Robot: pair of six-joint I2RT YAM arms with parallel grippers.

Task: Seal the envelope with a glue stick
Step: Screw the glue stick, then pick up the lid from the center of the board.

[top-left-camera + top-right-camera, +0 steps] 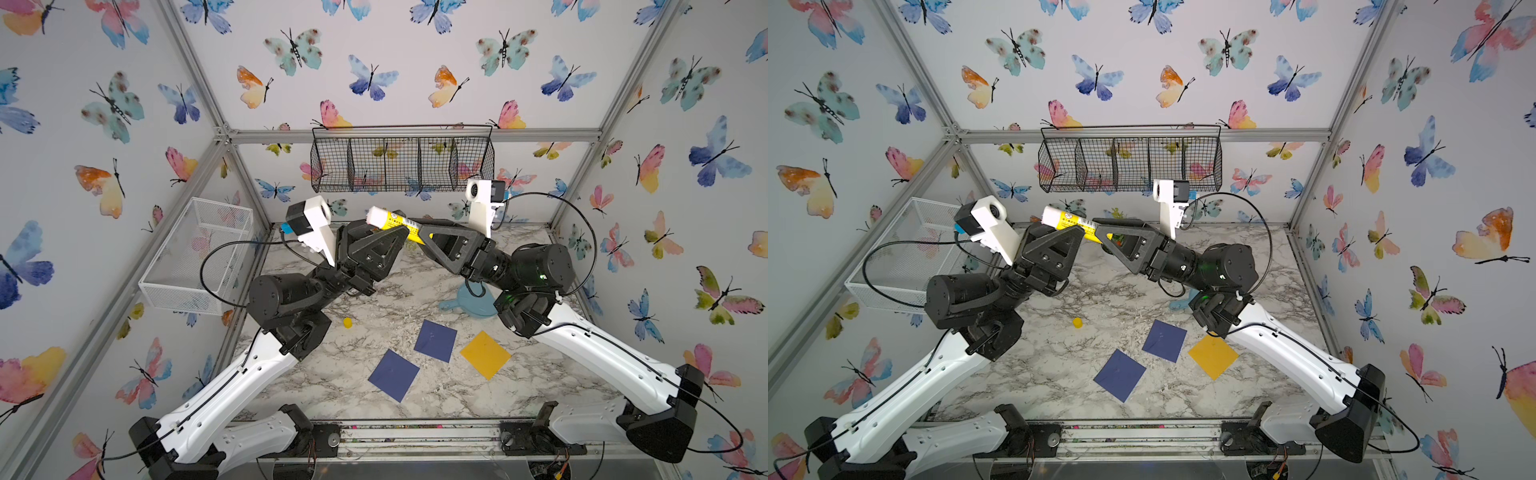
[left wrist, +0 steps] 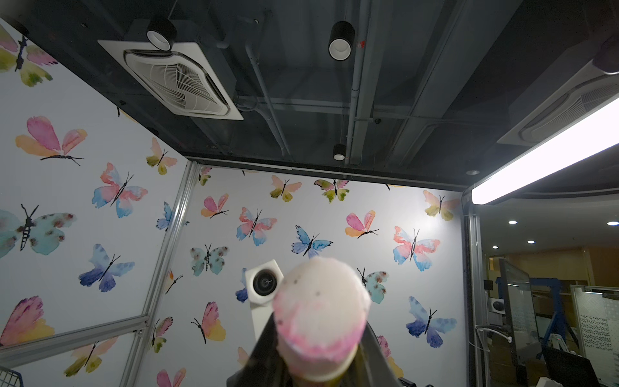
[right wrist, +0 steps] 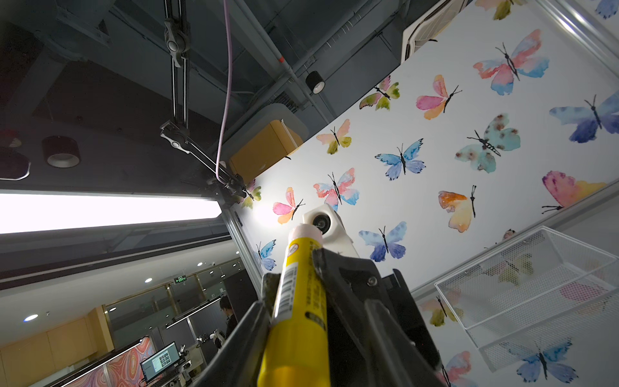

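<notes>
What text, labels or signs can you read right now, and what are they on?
No text reads clearly enough to quote.
Black print on the glue stick: too blurred.
Barcode label on the same tube: bars only, digits unreadable.
Round mark near its tip: unreadable.
Green sign in the room beyond: too small.
Monitor there: too small.

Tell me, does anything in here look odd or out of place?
A small yellow cap lies by itself on the marble table, far from the glue stick, which the left gripper holds up in the air with the right gripper at its other end. The stick's bare tip is smeared pink.
</notes>
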